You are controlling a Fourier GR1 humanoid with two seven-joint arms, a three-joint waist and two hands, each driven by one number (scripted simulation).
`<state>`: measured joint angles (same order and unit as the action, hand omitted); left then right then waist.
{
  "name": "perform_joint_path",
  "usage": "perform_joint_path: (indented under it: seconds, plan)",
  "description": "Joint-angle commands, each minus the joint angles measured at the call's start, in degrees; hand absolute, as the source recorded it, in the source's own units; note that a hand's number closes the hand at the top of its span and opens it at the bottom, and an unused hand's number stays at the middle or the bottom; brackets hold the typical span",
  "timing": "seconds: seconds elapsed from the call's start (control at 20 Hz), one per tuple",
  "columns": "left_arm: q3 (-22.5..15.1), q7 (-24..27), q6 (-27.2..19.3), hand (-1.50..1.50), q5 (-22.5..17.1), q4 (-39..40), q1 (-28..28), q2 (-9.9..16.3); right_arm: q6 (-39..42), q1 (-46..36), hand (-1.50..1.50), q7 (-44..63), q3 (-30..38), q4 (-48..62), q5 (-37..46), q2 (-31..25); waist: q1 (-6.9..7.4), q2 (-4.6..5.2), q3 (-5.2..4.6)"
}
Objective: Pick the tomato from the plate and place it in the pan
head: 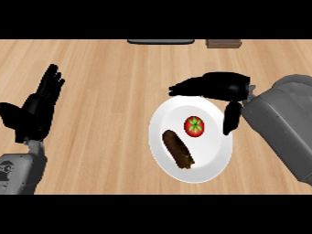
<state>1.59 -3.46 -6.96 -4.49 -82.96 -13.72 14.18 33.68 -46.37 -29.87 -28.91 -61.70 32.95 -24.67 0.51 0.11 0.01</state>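
Sitting near the middle of the white plate [212,170], the red tomato [194,125] shows its green stem star facing up; being round, it has no clear long axis. Just below-left of it on the plate lies a brown sausage-like piece [178,149], angled diagonally. The right hand [216,86] hovers over the plate's upper rim, fingers held together, thumb hanging down, holding nothing. Well left of the plate, the left hand [35,109] rests open above the wooden desk [111,137]

tomato [194,125] on plate [168,114], right of sausage [178,149]
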Motion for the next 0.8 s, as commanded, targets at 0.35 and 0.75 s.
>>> perform_joint_path:
  seconds: [0.35,0.75]
  plan:
    - [2.9,1.9,2.4,0.00,0.0,3.7,-1.0,0.8,-4.0,3.1,-1.50,-2.6,-3.9,0.1,12.6,0.5,-0.24,0.04,-0.02]
    - [2.1,-2.3,2.0,0.00,0.8,-4.8,2.8,-0.2,0.2,1.4,-1.50,1.0,-1.9,0.1,18.8,4.4,-0.12,-0.17,-0.01]
